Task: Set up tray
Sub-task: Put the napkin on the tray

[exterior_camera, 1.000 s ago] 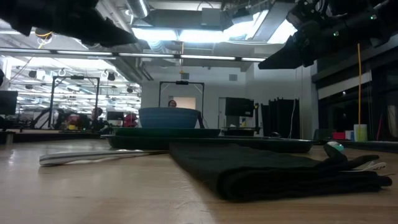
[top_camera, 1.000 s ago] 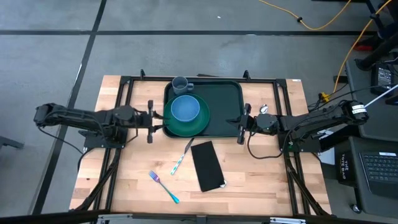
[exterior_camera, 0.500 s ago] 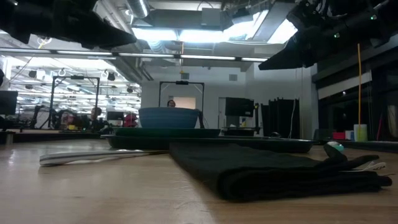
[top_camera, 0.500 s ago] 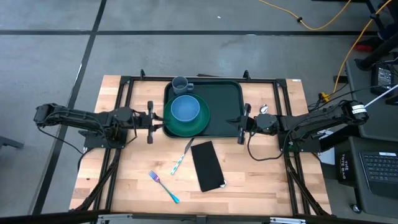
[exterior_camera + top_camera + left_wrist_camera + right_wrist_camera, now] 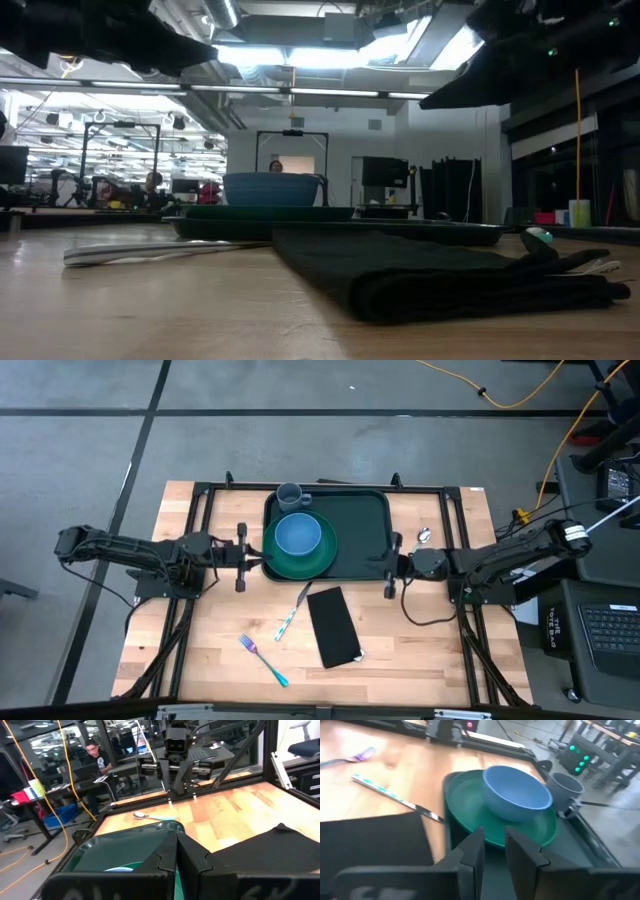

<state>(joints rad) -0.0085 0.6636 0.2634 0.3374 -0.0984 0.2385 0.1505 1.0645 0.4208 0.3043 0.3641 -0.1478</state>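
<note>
Fingers of my left gripper (image 5: 175,851) are clenched beside the large dark green plastic tray (image 5: 360,528); my right gripper (image 5: 494,847) stands parted, grasping nothing.

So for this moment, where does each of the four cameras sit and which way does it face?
High: overhead, straight down; both arms flank the tray.
Low: table height, level past the napkin into the room; arms overhead.
Left wrist: past the shut left gripper toward the right arm.
Right wrist: past the right gripper at the bowl on the plate.
Bowl appears in high, low and right wrist views.
</note>
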